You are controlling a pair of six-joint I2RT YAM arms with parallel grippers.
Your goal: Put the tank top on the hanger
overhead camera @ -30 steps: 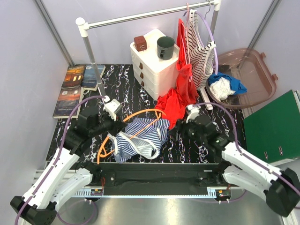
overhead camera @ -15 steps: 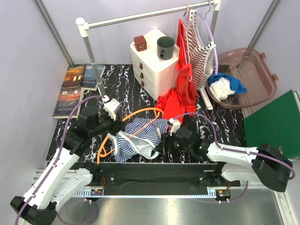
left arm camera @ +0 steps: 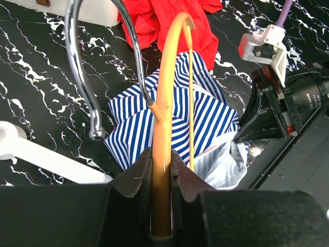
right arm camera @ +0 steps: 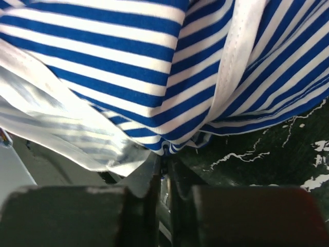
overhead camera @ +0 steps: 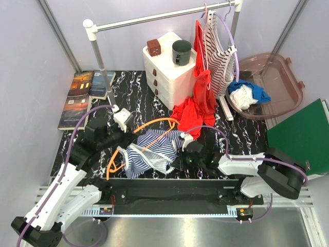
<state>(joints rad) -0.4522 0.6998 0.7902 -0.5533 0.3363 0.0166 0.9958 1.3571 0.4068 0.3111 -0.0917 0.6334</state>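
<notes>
Crowding tank top point(overhead camera: 154, 149) and hanger point(left arm camera: 164, 103), red garment point(overhead camera: 189, 114), white drawers point(overhead camera: 169, 72) behind

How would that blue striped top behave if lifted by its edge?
Probably floppy: the tank top lies crumpled in folds, so it should sag from wherever the right gripper pinches it. Likely light, being thin cloth. It may snag on the hanger touching it.

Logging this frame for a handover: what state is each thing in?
left tool, shut on hanger
right tool, shut on tank top hem
hanger, gripped, lying over tank top
tank top, bunched on table, partly on hanger
cup, upright on drawer unit
</notes>
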